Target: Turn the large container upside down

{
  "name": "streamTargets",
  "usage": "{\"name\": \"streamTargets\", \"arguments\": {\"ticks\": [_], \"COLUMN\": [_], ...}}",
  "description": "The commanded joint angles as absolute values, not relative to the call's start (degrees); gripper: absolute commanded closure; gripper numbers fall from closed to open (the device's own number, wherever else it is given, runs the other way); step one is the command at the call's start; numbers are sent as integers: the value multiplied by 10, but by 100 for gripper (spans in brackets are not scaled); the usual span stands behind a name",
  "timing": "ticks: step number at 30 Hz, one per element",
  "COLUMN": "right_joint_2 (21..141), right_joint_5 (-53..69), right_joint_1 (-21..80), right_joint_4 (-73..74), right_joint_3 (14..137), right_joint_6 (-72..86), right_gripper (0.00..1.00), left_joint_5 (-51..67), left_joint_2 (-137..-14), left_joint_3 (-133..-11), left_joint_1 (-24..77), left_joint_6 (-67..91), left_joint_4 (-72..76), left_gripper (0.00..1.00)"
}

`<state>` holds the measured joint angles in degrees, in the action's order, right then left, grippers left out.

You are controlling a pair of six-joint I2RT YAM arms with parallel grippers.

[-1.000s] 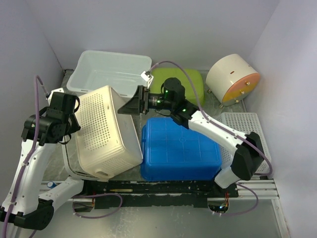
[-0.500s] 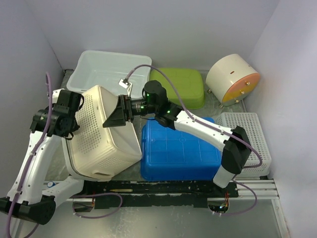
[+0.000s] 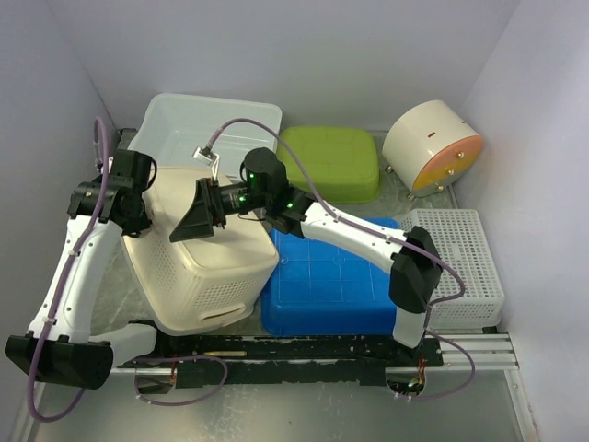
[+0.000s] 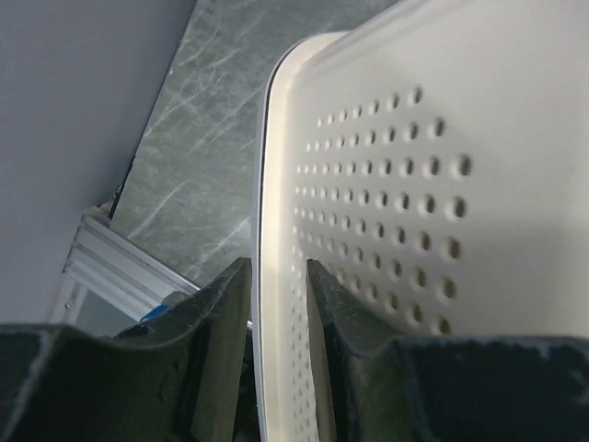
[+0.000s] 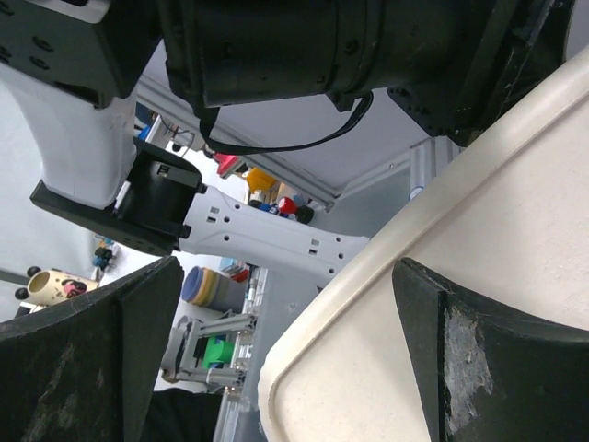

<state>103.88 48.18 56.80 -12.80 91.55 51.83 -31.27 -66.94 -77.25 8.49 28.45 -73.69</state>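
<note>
- The cream perforated basket (image 3: 216,267) is being tipped over at the near left of the worktop (image 4: 184,184). Its solid base is facing mostly upward, and its right side is apparently touching the blue bin (image 3: 336,285).
- The step in hand is judged to be the final lowering. The rim on the left is apparently being held off the worktop, so the turn is nearly done but not finished.
- To do it well, the lip is best being lowered slowly by the left arm until the whole rim is lying flat. Only then is it to be released, so that the basket is not dropped or rocked back.
- The open right fingers (image 3: 193,223) are best being used as a light steadying push on the base.
- Contact with the blue bin is to be watched, since the basket could be wedged by it.
- The thin rim is being pinched by the left fingers (image 4: 230,341), which are closed narrowly on it at the basket's left rear, one on each side.
- The right fingers are being held wide apart and nothing is being gripped. The basket's edge is passing between them unclamped.
- The left arm is being carried high, with its wrist bent over the basket's left rear corner.
- The right arm is being stretched leftward across the blue bin, with its wrist above the base.
</note>
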Motion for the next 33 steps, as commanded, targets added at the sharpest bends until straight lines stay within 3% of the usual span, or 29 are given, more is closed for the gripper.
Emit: {"name": "streamTargets", "arguments": {"ticks": [1,6,11,13,22,33], "right_joint_2": [1073,1101,1127,1139,1169,1019], "right_joint_5": [505,512,523,527,552,406], "right_joint_1": [584,596,603,603,604,596], "right_joint_4": [-139,-138,-155,-159,-180,56], "right_joint_3": [926,939,953,965,1020,989], "right_joint_6": [538,540,554,560,589,385], "right_gripper": [0,0,0,0,0,0], "left_joint_5": [-308,-300,-267,-263,-216,-129], "left_joint_2": [-670,-676,-663,-660,-645,-653], "left_joint_3": [-810,-864,-940,-980,-1027,-899], "left_joint_1": [78,77,77,77,77,77], "left_joint_6": [270,278,288,293,293,290], "left_joint_4": [-718,-753,-787,-800,-751,-681], "left_gripper": [57,49,29,26,27,32]}}
